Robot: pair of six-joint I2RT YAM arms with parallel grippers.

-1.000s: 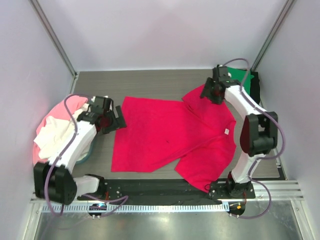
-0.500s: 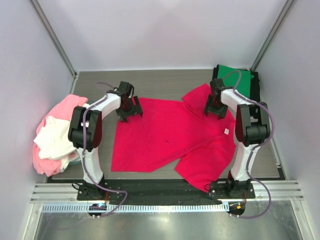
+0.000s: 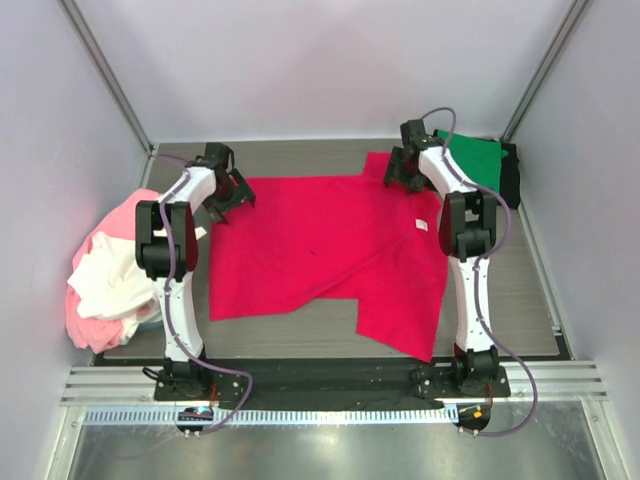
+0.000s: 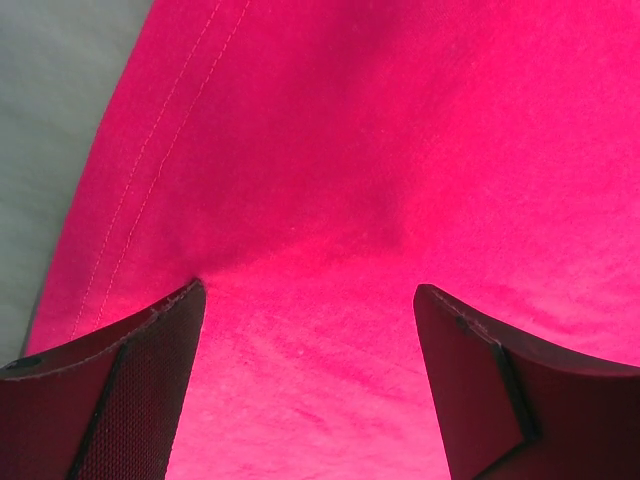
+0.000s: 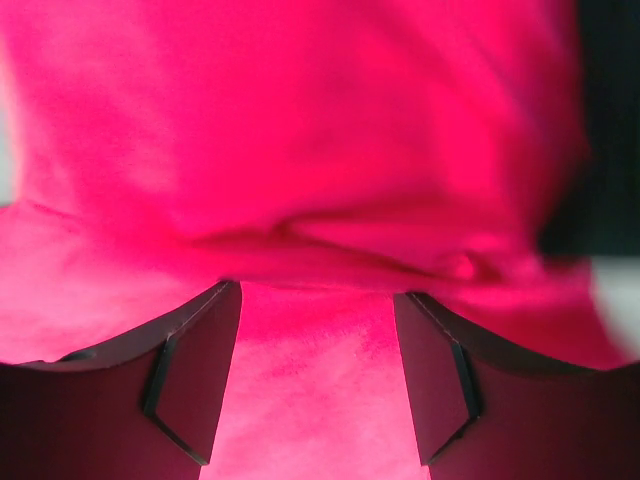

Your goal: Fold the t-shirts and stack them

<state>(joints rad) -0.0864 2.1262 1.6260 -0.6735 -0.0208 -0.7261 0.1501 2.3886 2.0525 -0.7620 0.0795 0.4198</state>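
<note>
The bright red t-shirt [image 3: 320, 240] lies spread out on the grey bench [image 3: 290, 158]. A green t-shirt [image 3: 475, 160] is at the far right corner, and a heap of pink and white t-shirts [image 3: 110, 270] is at the left edge. The left jaws are at the red one's far left corner and the right jaws at its far right sleeve (both pairs are wide apart, with red cloth between them and nothing pinched).
</note>
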